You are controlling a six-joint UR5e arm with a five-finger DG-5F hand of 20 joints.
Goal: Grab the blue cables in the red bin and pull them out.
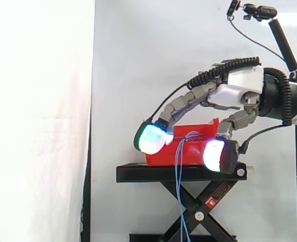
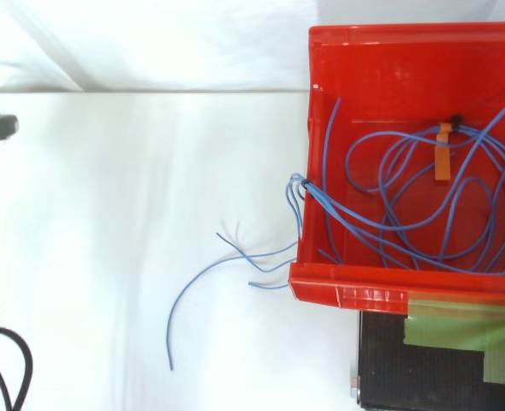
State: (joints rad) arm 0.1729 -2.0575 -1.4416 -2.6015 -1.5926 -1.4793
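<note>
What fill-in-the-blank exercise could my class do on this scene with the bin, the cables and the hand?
1. The blue cables lie looped in a ___ bin.
2. An ___ tie binds some of them.
3. In the side view, some cables hang over the bin's edge, down past the ___ stand.
4. In the side view, the hand reaches in from the ___.

Missing words: red; orange; black; right

We see a red bin [image 2: 364, 284] holding loose loops of blue cables [image 2: 298, 189], with an orange tie [image 2: 443, 159] around some of them. Several strands cross the bin's left wall and trail onto the white surface [image 2: 124, 214]. Beside the bin we see a black stand [image 2: 406, 372] with green tape [image 2: 462, 327] on it.
</note>
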